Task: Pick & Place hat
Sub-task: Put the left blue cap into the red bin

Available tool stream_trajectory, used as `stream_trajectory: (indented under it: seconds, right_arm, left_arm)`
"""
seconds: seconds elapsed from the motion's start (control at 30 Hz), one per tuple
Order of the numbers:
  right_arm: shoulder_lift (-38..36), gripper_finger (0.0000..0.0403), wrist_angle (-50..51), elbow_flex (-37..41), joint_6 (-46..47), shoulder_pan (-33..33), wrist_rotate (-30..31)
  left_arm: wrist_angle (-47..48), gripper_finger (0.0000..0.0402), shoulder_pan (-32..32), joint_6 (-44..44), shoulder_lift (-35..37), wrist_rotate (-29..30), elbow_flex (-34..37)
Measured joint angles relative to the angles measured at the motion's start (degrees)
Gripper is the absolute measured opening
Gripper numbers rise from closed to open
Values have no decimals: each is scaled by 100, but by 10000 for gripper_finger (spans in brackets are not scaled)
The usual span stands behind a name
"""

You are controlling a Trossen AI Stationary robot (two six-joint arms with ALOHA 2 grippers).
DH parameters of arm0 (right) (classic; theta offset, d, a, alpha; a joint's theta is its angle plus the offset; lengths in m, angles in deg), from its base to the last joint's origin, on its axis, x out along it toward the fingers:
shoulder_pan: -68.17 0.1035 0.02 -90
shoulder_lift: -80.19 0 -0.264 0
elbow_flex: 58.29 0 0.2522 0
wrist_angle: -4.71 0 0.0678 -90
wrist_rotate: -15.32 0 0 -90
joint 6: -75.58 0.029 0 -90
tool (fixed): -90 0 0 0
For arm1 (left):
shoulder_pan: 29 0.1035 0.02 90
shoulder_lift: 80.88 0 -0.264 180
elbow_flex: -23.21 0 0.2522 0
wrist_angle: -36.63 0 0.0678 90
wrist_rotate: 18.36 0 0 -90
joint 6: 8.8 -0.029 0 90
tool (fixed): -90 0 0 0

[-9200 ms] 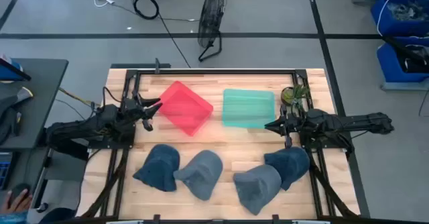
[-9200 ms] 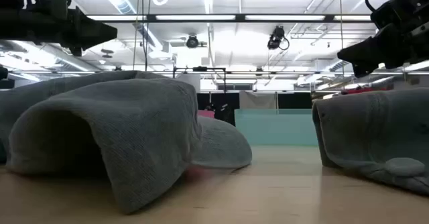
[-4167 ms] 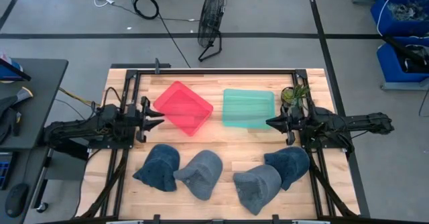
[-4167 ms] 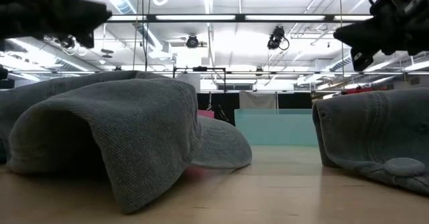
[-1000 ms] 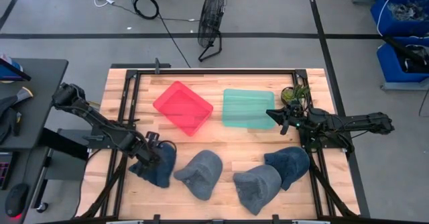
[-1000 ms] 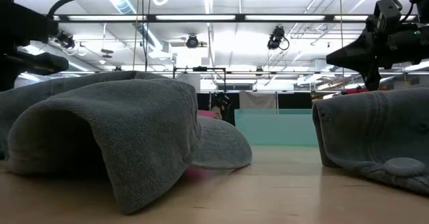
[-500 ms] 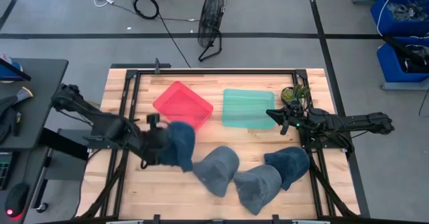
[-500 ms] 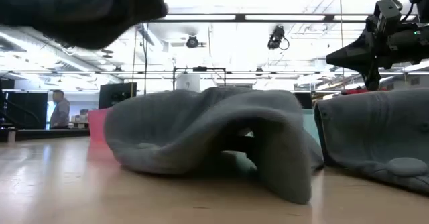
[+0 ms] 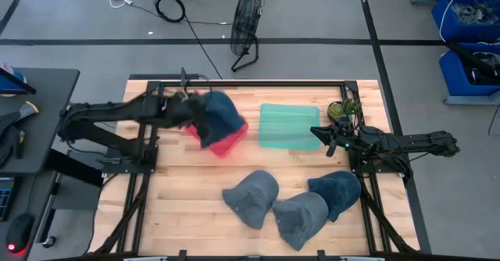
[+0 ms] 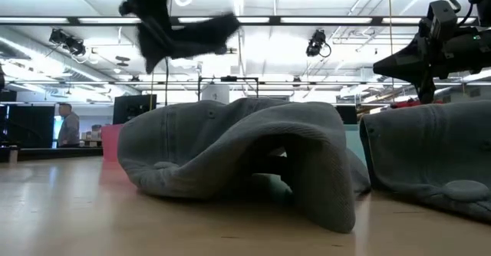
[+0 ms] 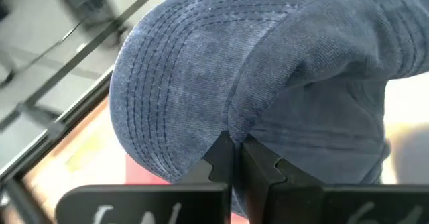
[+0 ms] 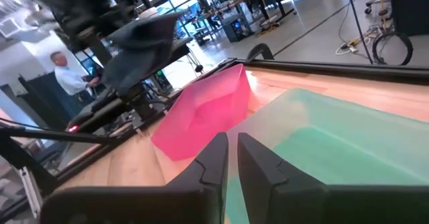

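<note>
- Hat, dark blue denim cap, hangs in the air over the red bin; we see it lifted clear of the table, covering most of the bin from above.
- Left gripper holds it: in the left wrist view the two dark fingers are pressed together with the cap's fabric pinched between them, stitched brim above.
- Low view shows the same hat dangling high up, well above the hats on the table.
- Left arm reaches across the back left of the table toward the red bin.
- Right gripper waits at the right edge of the teal bin, holding nothing; its fingers are nearly together with only a narrow gap, pointed across the teal bin toward the red one.
- Three more hats on the table's front half: grey hat near the middle, second grey hat just to its right and touching it, dark blue hat overlapping that one at the right.
- Small potted plant stands at the back right, just beside the teal bin.
- Red and teal bins sit side by side, near but apart.
- We also see a person far off in the room behind the table.
</note>
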State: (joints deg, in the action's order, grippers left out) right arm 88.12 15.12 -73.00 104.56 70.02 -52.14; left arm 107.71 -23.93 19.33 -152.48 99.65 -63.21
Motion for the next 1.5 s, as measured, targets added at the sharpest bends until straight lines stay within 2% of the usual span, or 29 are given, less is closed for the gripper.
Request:
stream_trajectory:
  seconds: [0.2, 0.4, 0.57, 0.93, 1.17, 1.33, 1.37, 1.47, 1.5]
  right_arm:
    - [66, 41, -15, -4, -246, 0, -3]
    - [146, 41, -2, -4, -248, 2, -4]
    - [223, 41, -2, -4, -244, 1, -7]
    - [313, 41, 3, -4, -227, 1, -104]
    - [313, 41, 4, -4, -28, 0, -110]
    - [313, 41, 4, -4, 12, 1, -109]
    - [313, 41, 4, -4, 11, 2, -109]
    - [313, 41, 4, -4, -50, 0, -107]
    - [313, 41, 3, -4, -76, 2, -107]
  left_arm:
    - [-116, 17, 1065, 311, -698, -316, -2]
    - [-102, 18, 1394, 273, -1697, -404, -2]
    - [198, 18, 1446, 553, -2139, -425, 0]
    - [332, 19, 1393, 738, -2218, -418, -2]
    - [416, 19, 1389, 720, -2506, -380, -2]
    - [969, 19, 1305, 963, -2552, -570, -2]
    - [1071, 19, 1256, 1065, -2552, -472, -2]
    - [1140, 19, 1111, 1307, -2510, 344, -4]
    - [1217, 19, 1084, 1350, -2494, 361, -28]
